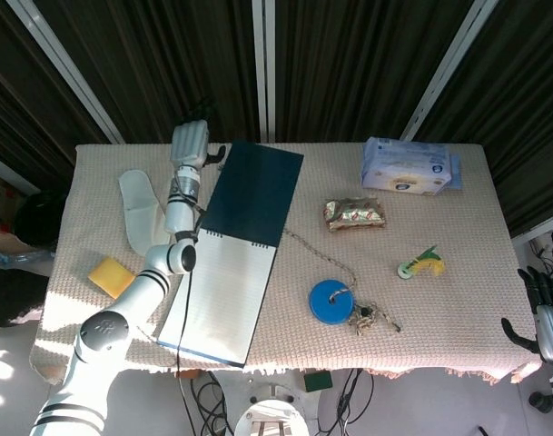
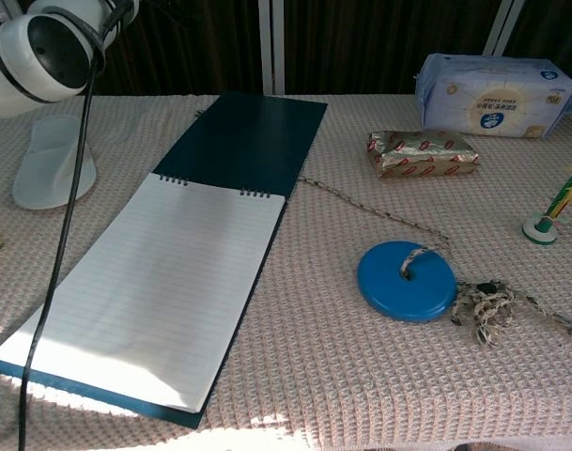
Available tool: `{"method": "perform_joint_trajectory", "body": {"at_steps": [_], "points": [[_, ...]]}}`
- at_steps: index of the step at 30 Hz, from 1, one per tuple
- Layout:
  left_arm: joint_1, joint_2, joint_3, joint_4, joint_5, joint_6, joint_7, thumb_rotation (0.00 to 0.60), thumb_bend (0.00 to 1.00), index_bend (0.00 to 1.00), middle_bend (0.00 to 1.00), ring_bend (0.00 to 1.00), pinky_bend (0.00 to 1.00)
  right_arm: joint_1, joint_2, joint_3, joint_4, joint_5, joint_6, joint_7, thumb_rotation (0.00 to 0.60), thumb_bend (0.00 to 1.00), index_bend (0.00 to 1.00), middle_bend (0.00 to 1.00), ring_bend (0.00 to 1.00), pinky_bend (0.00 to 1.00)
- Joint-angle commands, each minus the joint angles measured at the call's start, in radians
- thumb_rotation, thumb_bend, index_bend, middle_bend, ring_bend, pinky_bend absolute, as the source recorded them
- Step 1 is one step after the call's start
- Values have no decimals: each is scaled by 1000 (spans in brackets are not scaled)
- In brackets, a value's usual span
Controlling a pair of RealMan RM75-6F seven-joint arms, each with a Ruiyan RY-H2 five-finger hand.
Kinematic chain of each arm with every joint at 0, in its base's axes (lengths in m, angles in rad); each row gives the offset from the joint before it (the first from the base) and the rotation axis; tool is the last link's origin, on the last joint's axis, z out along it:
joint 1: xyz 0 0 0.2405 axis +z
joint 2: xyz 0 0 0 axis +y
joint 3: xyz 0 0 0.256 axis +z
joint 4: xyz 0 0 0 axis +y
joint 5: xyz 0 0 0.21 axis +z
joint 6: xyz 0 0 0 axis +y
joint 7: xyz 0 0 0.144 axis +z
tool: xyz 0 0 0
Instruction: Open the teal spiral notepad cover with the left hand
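Head view shows a white slipper [image 1: 143, 213], yellow sponge [image 1: 112, 277] and frayed rope with blue disc [image 1: 330, 301] around the teal spiral notepad [image 1: 229, 257], which lies open flat, long axis running from near-left to far-right, cover [image 1: 251, 193] folded away. Left hand [image 1: 192, 141] hovers beside the cover's far corner, grip unclear; right hand [image 1: 543, 304] hangs empty, fingers apart, off the table's edge.

Notepad [image 2: 163, 282] — cover [image 2: 248, 141] flat, open

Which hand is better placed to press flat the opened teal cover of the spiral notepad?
The left hand. It is at the far left corner of the opened teal cover. The right hand hangs past the table's right edge, far from the notepad.
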Motion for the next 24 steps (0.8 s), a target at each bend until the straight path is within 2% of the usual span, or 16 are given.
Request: {"method": "perform_joint_trajectory", "body": {"at_steps": [1,3,7,9,11,13,15,21,24], "points": [[116,95,77,-223,115,140,-67,597,307,0,0,0,107,-2,-1,-1,1,-3,4,0,600,315,0,0,0,0],[201,176,129,-407,180,231,-70,585,301,1,0,0,108,-4,-1,-2,0,-7,10,1,600,314,0,0,0,0],[431,425,280,-923,302,440,33,542,269,32,20,0,109,-8,-5,-4,-1,-21,29,0,600,315,0,0,0,0],[534,529,367,-1114,360,536,100,532,232,33,38,0,108,-9,-7,-7,-3,-33,40,-4,600,314,0,0,0,0],[617,592,437,-1225,407,617,136,507,209,36,48,0,108,-11,-12,-7,0,-45,56,-6,600,312,0,0,0,0],[710,638,514,-1297,457,708,162,442,200,74,64,0,109,-14,-21,-7,4,-59,77,-7,600,309,0,0,0,0],[792,665,585,-1321,505,778,172,392,196,126,75,0,108,-17,-33,-5,15,-74,102,-7,600,302,0,0,0,0],[976,706,724,-1295,588,899,156,363,194,141,76,0,109,-25,-65,-7,47,-96,141,-17,600,287,0,0,0,0],[1033,721,752,-1265,626,942,143,362,193,138,73,0,108,-29,-67,-15,49,-108,150,-24,600,278,0,0,0,0]]}}
